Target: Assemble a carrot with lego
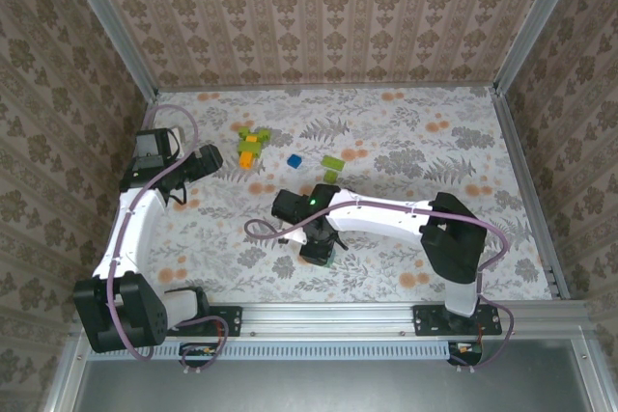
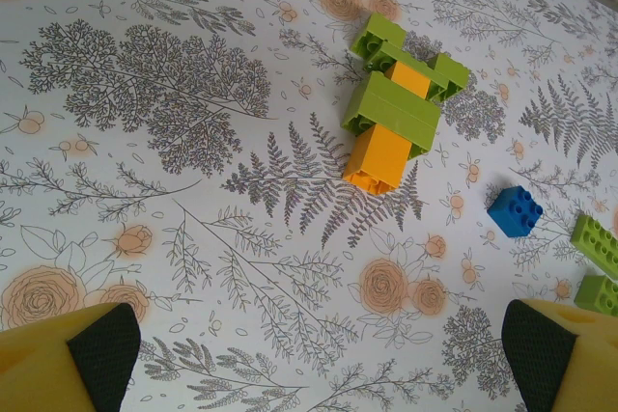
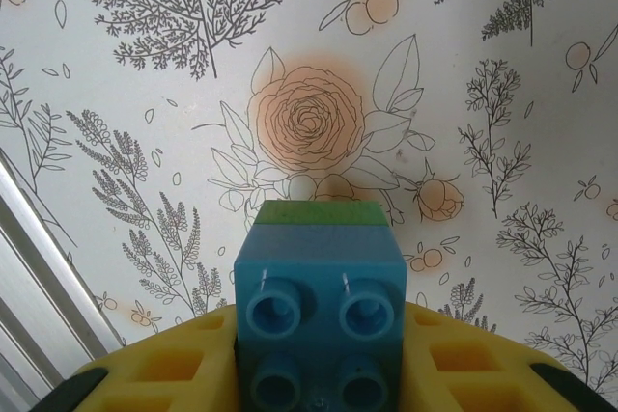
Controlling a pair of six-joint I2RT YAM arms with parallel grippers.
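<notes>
Five separate lots of lego show on the floral-printed tabletop (image 1: pixel 406 142). There is one joined cluster of light green and orange plastic studded bricks (image 2: pixel 394 111), seemingly three green and two orange. There is also one loose blue studded brick (image 2: pixel 514 211), with two loose light green studded bricks (image 2: pixel 599 243) just beside it. The last is one blue studded brick with a green one (image 3: pixel 319 306) beneath it, held in the right tool (image 3: pixel 319 373).

The right tool is nearly closed, its yellow pads (image 3: pixel 174 364) clamped on either side of that pair. It sits over the near part of the tabletop, well apart from the cluster. The left tool (image 2: pixel 314 359) stands at its widest with nothing in it. The cluster lies ahead of it, with bare tabletop between them.

The metal rail (image 3: pixel 29 258) at the near edge runs close to the right tool. Patterned walls (image 1: pixel 319 16) close the other three sides.
</notes>
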